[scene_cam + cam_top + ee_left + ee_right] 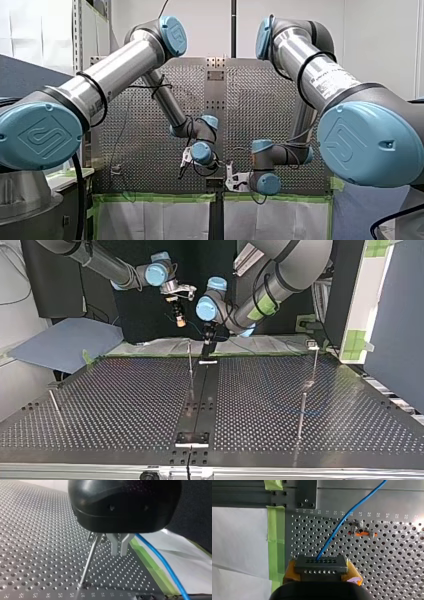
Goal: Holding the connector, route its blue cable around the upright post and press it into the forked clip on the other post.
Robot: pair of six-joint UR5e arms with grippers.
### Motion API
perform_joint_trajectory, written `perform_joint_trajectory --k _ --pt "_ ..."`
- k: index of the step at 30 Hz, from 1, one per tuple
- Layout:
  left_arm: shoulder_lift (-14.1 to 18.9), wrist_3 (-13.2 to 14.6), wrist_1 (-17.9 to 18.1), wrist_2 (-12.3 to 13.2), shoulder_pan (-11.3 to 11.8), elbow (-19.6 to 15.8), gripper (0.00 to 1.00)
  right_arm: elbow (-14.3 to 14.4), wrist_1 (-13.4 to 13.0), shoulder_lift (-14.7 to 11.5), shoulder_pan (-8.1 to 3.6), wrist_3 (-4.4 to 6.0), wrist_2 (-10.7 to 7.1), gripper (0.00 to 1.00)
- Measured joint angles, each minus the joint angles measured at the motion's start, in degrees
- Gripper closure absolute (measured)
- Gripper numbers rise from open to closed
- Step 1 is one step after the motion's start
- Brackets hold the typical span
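One end is held: the right pincer (322,573) is clamped on the connector (320,563), its blue cable (342,523) running straight ahead over the desk (399,567). The left pincer (119,548), closed on nothing, hangs between that cable and a thin post (90,560).

My left arm (120,65) and my right arm (320,75) were silver tubes with pale-blue, logo-stamped joint caps (40,132); my left gripper (119,553) was black, fingers (114,547) bare metal.
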Motion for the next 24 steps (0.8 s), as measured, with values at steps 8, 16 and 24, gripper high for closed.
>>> perform_joint_trajectory --k 8,16,24 --pt "-0.01 0.0 0.0 0.0 0.0 -0.01 0.75 0.0 0.15 0.01 0.1 -0.15 0.0 1.0" --pt "-0.01 0.0 0.0 0.0 0.0 -0.01 0.72 -0.01 0.14 0.02 0.1 -0.16 0.0 1.0" --pt "-0.01 0.0 0.0 0.0 0.0 -0.01 0.97 0.0 0.15 0.02 0.14 -0.16 -0.22 1.0"
